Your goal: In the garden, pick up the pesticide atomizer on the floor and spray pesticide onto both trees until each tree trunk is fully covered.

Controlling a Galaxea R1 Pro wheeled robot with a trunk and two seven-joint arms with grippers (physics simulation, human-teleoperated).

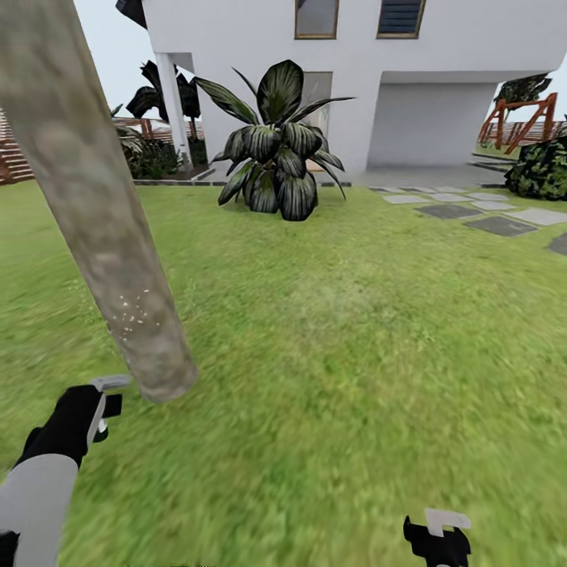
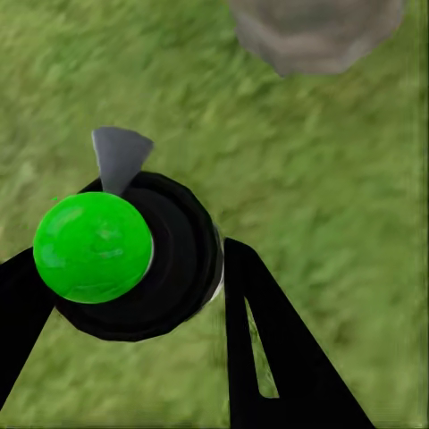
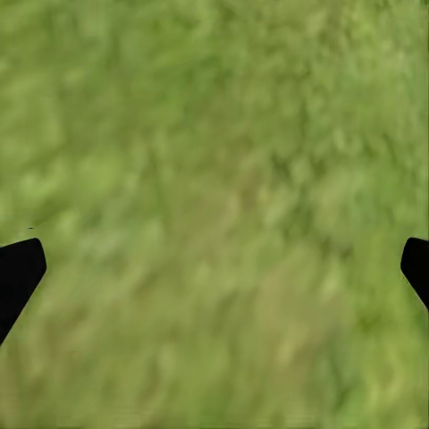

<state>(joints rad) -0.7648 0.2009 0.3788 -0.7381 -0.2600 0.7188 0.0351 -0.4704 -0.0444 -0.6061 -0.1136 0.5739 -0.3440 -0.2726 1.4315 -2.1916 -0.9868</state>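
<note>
The left gripper (image 2: 179, 295) clamps the dark, green-capped pesticide atomizer (image 2: 134, 259), its thin grey spray head (image 1: 110, 383) just beside the thick mottled grey-beige tree trunk (image 1: 94, 213), which rises from the grass (image 1: 354, 354) ahead. The right gripper (image 3: 214, 268) hangs spread wide above lawn.

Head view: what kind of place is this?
Most likely a house's garden. A green lawn runs up to a white house, with grey stepping stones at the right, a large broad-leaved plant in front of the house, and a pale tree trunk close by on the left.
</note>
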